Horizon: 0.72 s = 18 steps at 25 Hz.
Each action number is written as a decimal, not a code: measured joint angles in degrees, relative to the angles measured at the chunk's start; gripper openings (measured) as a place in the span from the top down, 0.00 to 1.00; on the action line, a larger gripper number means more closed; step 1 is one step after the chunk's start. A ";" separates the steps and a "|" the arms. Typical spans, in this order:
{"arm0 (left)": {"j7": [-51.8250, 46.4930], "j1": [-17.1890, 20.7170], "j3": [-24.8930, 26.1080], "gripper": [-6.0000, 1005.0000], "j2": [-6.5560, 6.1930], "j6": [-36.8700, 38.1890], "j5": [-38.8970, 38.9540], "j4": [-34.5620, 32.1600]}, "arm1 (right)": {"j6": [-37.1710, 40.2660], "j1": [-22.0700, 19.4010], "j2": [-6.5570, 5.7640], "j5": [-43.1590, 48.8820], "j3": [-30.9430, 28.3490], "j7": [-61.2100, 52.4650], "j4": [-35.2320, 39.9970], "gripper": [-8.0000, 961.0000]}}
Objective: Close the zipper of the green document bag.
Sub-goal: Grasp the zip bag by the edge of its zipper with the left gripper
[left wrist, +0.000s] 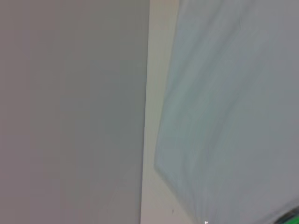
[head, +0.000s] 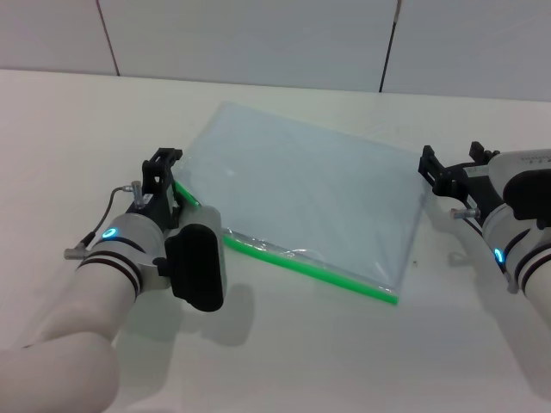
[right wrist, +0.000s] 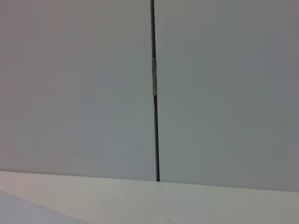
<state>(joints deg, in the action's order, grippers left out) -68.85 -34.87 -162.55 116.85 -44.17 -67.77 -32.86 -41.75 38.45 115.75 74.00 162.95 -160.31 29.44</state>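
Step in hand: left pincer (head: 164,176) sits at the left end of the zipper (head: 301,262), at the near-left corner of the green document bag (head: 306,185); whether it grips the slider I cannot tell (fingers hidden by the wrist). Right pincer (head: 439,178) hovers by the bag's right edge, open. Bag lies flat mid-counter (head: 77,129), translucent blue-grey, green strip along its near edge. Next move, I judge: pin the bag and draw the slider along the strip.

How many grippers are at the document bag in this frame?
2: the left gripper at the zipper end of the green document bag, the right gripper beside the opposite corner.
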 joint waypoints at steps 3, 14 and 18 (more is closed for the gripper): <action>0.68 -0.06 -0.07 0.39 0.01 0.22 -0.03 -0.14 | 0.00 0.02 0.00 0.00 0.00 0.00 0.00 0.21; 2.58 -0.01 -1.12 0.39 0.13 0.38 -0.75 -0.92 | 0.00 0.13 0.00 0.00 0.04 0.00 0.00 0.21; 2.71 0.11 -1.14 0.39 0.13 0.33 -0.89 -1.01 | 0.00 0.14 0.00 0.00 0.01 0.00 0.00 0.21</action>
<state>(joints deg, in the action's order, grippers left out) -66.14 -34.76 -163.69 116.98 -43.85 -68.66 -33.87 -41.75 38.59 115.75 74.00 162.96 -160.31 29.44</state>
